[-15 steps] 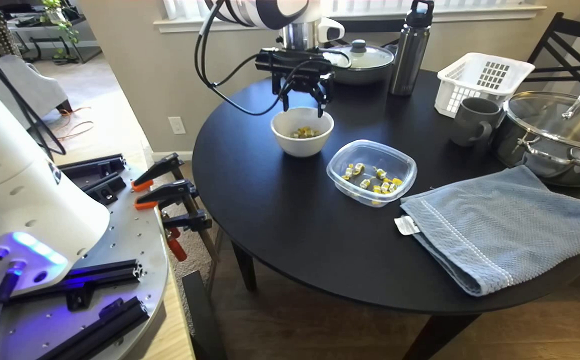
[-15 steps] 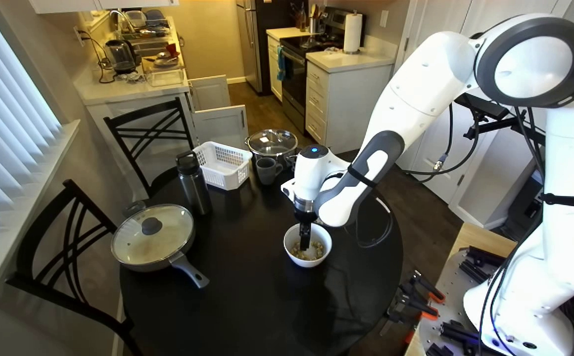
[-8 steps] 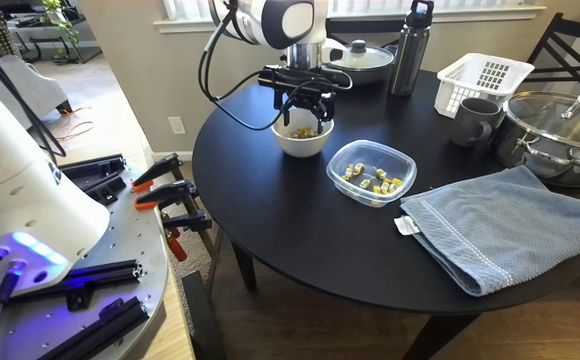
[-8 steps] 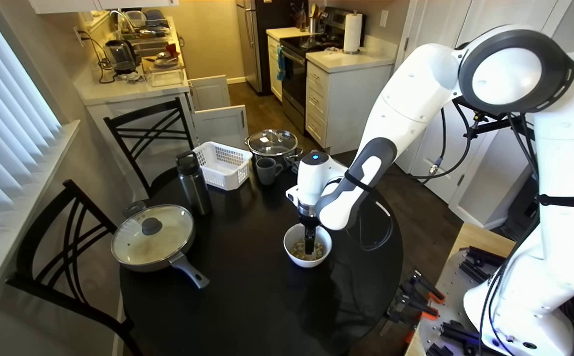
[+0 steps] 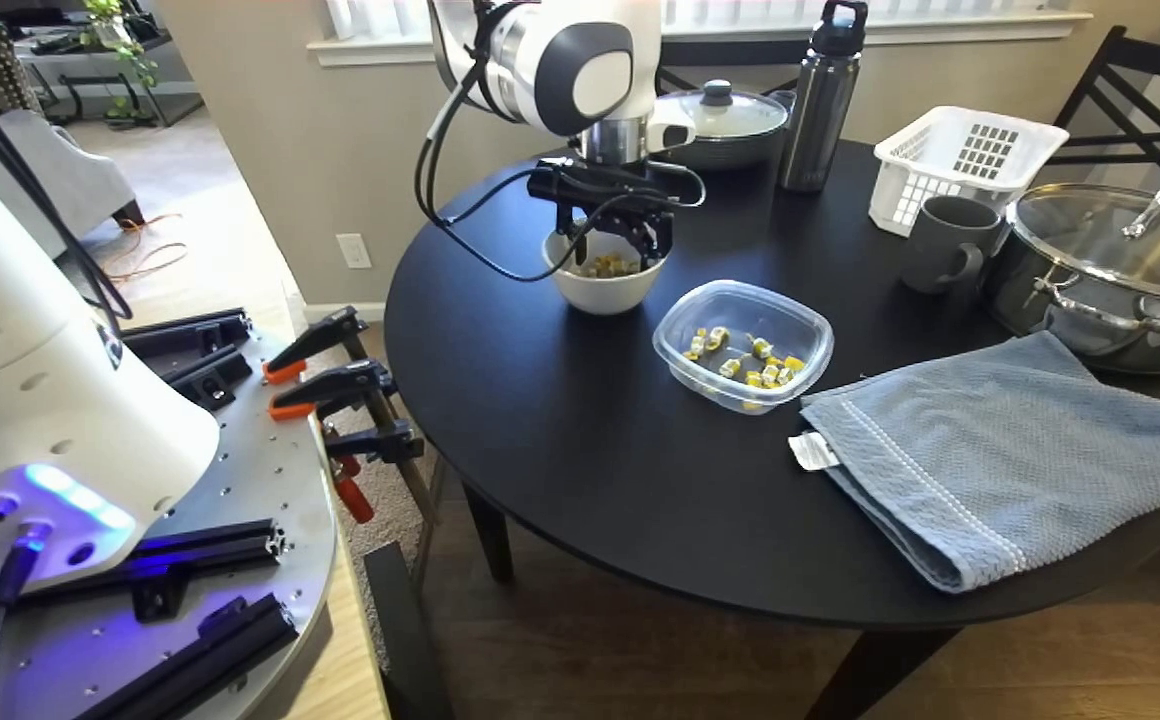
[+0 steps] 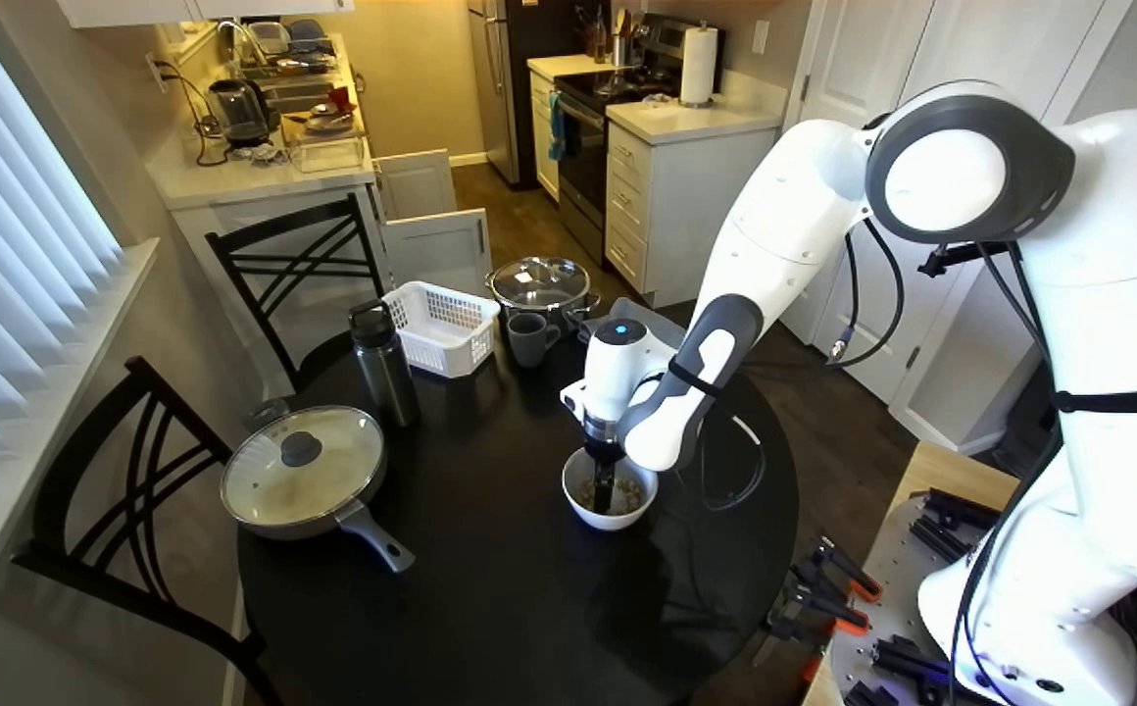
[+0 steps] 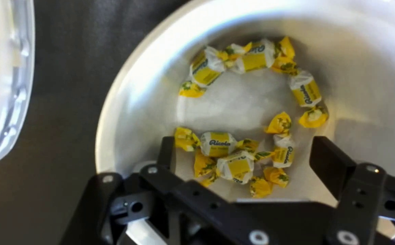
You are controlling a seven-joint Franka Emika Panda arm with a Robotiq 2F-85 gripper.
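Observation:
My gripper is open in the wrist view, its black fingers wide apart with nothing held. Both exterior views show the gripper pointing down, with its fingertips inside the white bowl. Several yellow-and-white wrapped candies lie on the bowl floor. Between the fingers, as seen from the wrist, are a candy lying crosswise, another candy overlapping it, and an upright-turned candy on the right. Further candies form an arc along the far wall. Whether the fingertips touch the bowl, I cannot tell.
Close to the bowl stands a clear plastic container with more candies. A blue towel, lidded pot, grey mug, white basket, steel bottle and lidded pan are also on the black table.
My gripper has come down from above the bowl's rim until its fingertips are inside the bowl, staying open. The bowl, the candies and the container have not visibly moved.

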